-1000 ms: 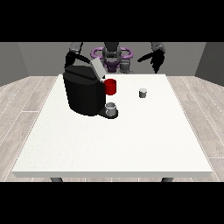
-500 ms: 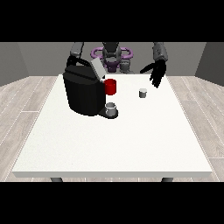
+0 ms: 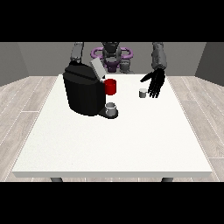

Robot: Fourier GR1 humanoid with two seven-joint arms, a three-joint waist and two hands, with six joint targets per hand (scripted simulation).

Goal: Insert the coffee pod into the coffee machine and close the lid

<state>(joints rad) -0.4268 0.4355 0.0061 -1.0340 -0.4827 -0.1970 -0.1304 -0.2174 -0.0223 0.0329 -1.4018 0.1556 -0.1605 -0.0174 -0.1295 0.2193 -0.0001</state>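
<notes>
A small grey coffee pod stands on the white table at the back right. The black hand at the view's right hangs just right of the pod with its fingers straight and spread, pointing down, not touching it. A black coffee machine stands at the back left with its grey lid tilted up open. A red part sits at the machine's front, above a grey cup on its drip base. The other hand is hidden behind the machine.
The robot's torso with purple rings stands behind the table's far edge. The arm at the view's left drops behind the machine. Wooden floor surrounds the table.
The hand at the view's right has come down and towards the camera, from above the table's far edge to beside the pod. The machine, lid and pod have not moved.
</notes>
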